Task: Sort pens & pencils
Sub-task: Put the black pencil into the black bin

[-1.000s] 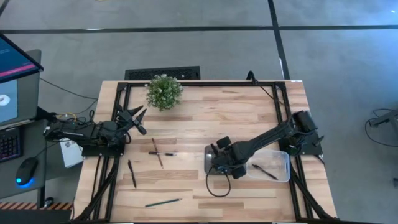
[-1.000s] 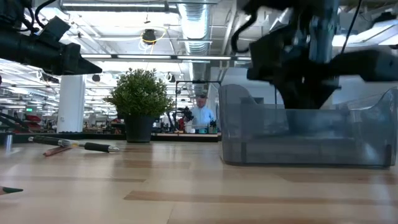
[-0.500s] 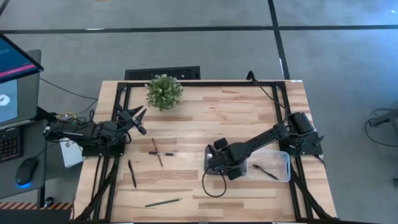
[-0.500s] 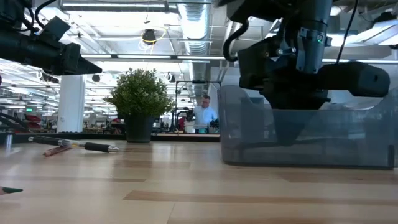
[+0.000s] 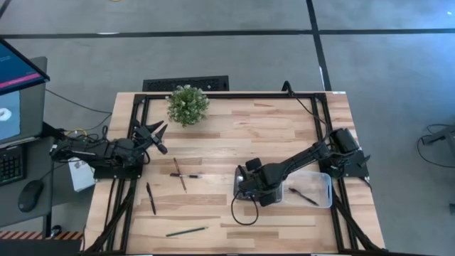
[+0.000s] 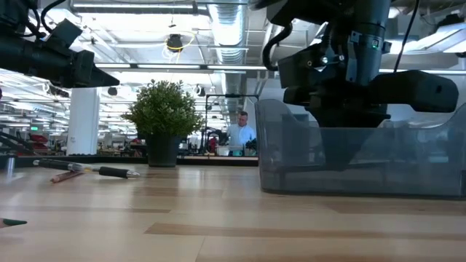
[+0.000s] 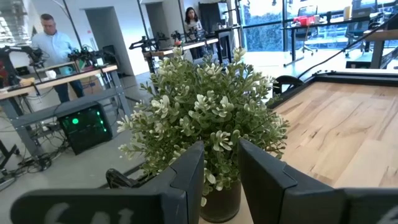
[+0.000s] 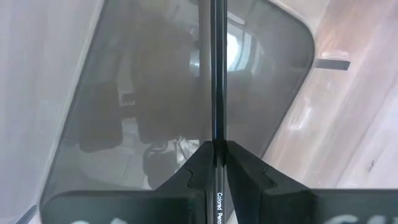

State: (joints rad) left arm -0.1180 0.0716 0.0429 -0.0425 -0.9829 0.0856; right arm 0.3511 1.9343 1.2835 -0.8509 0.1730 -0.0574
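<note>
over the tray (image 5: 316, 190) the right end effector (image 5: 257, 190) has shifted toward its left end, fingers narrow, pinching a pencil (image 8: 217, 93), looking ready to drop it. one pen (image 5: 303, 196) lying inside. left end effector (image 5: 158, 135) idling partly open near plant (image 5: 187, 104). pens, pencils remaining on wooden surface (image 5: 270, 128); person (image 6: 239, 133) in room behind.

From above, the right gripper (image 5: 250, 186) hides the tray's (image 5: 323, 190) left end and whatever it holds. In the low view, the tray stands in front of the arm, and a stick (image 6: 11, 223) is cut off at the left edge. The thin stick (image 8: 216, 74) between the right fingers runs past the picture's top edge.
</note>
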